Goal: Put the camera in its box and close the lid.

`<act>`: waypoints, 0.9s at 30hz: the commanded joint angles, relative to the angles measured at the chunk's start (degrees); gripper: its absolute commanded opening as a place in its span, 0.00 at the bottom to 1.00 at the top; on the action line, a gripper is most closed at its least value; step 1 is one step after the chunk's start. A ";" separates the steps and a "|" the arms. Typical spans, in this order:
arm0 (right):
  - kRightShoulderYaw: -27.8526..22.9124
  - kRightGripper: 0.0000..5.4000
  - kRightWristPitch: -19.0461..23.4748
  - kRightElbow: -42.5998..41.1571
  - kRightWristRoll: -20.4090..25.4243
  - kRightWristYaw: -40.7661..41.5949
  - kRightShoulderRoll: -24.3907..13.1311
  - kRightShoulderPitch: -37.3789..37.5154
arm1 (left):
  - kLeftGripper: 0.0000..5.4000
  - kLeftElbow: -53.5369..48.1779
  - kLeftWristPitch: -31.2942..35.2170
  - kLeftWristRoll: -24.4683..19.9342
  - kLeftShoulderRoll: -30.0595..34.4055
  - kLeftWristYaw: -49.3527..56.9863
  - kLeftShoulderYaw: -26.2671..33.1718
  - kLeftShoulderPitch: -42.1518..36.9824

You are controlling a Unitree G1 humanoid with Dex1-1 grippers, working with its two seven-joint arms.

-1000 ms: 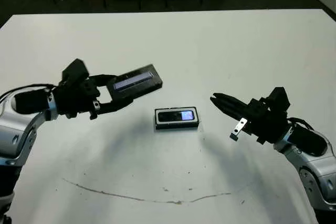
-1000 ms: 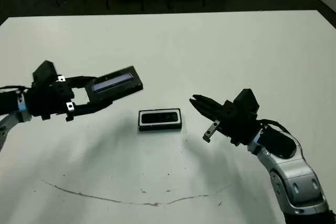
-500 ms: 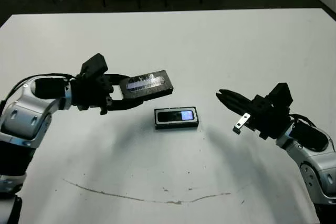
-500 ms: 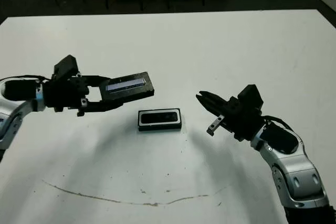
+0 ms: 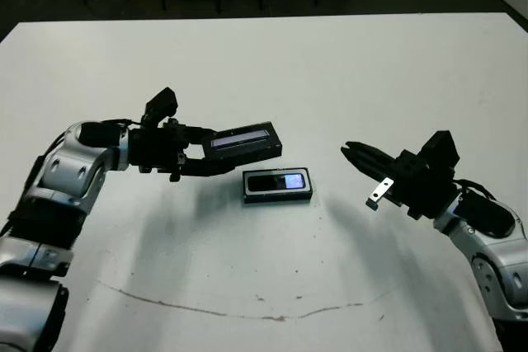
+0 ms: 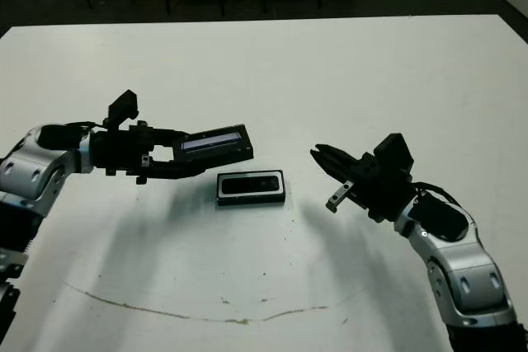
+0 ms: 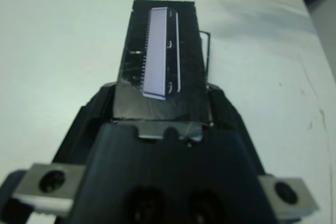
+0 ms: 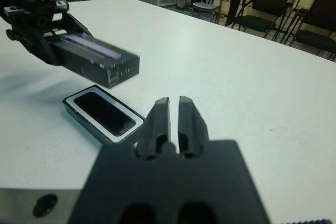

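The left gripper [image 5: 216, 154] grips the lid [image 5: 244, 142], held above the counter [image 5: 330, 72] just beside the box [image 5: 278, 196], where the camera [image 5: 278, 180] already lies, so only closing remains, while the right gripper [image 5: 355, 155] hovers clenched and empty nearby

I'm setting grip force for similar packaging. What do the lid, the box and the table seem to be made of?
The lid, clamped in the left gripper, looks like rigid matte black card or plastic: sharp flat edges, with a glossy silvery strip that mirrors light. The box shows matte black walls and a white lining, possibly foam or card. The table looks like smooth white laminate with a soft sheen and dark scuff marks.
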 commanded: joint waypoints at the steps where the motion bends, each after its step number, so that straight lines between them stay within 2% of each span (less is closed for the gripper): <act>1: -0.27 0.00 1.30 -0.13 -0.31 -0.58 -0.17 0.96 | 0.50 3.39 -0.74 2.39 -0.77 -0.98 -1.62 -1.21; 11: -0.34 0.00 1.06 -0.22 -0.61 -0.62 -0.30 1.19 | 0.50 9.89 -2.03 8.46 -3.20 -2.57 -6.08 -4.51; 16: -0.26 0.00 0.22 0.41 -0.85 -0.06 -0.39 1.00 | 0.50 12.71 -2.96 9.86 -4.83 -3.08 -6.95 -5.57; 27: -0.56 0.00 -0.95 1.08 -0.99 0.53 -0.27 1.14 | 0.50 12.16 -3.53 12.30 -4.70 -5.96 -9.74 -5.60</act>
